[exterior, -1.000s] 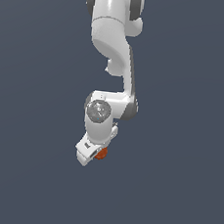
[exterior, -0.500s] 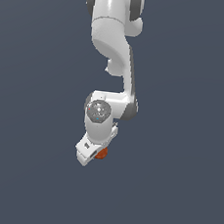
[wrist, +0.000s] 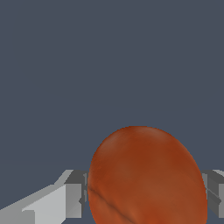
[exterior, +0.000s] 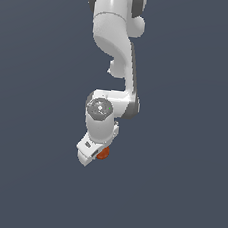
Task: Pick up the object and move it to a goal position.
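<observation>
Orange-red ball [wrist: 146, 177] sits between the fingers [wrist: 72, 197] of the tool [exterior: 97, 155], a finger close against each side; looks gripped. Exterior view: ball only peeks out beneath the white arm [exterior: 116, 46]. Step judged: grasp made, carry pending. No goal marker visible. Next: lift cleanly, grip firm, since a round ball may slip.
</observation>
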You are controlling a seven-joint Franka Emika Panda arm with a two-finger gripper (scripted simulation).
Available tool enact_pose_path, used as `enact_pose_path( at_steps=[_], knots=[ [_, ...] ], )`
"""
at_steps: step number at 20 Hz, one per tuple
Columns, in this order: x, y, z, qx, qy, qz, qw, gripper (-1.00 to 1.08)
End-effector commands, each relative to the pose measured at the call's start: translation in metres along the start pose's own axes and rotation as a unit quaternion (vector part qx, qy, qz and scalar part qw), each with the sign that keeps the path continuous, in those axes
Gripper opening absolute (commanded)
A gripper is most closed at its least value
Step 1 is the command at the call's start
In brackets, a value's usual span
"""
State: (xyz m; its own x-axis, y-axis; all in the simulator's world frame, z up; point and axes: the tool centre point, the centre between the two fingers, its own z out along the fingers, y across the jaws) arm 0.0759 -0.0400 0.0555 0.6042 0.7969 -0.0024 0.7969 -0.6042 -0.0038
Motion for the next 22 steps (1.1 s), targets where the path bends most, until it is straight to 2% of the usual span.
enact_pose_path(
  at_steps=[1,9,22],
  knots=[
    [-0.004,-0.001,-0.01,-0.002,0.001,0.0,1.0,-1.0],
    [-0.029,-0.012,-0.054,-0.002,0.0,0.0,1.0,-1.0],
    [-0.091,-0.04,-0.165,-0.002,0.0,0.0,1.0,-1.0]
  ],
)
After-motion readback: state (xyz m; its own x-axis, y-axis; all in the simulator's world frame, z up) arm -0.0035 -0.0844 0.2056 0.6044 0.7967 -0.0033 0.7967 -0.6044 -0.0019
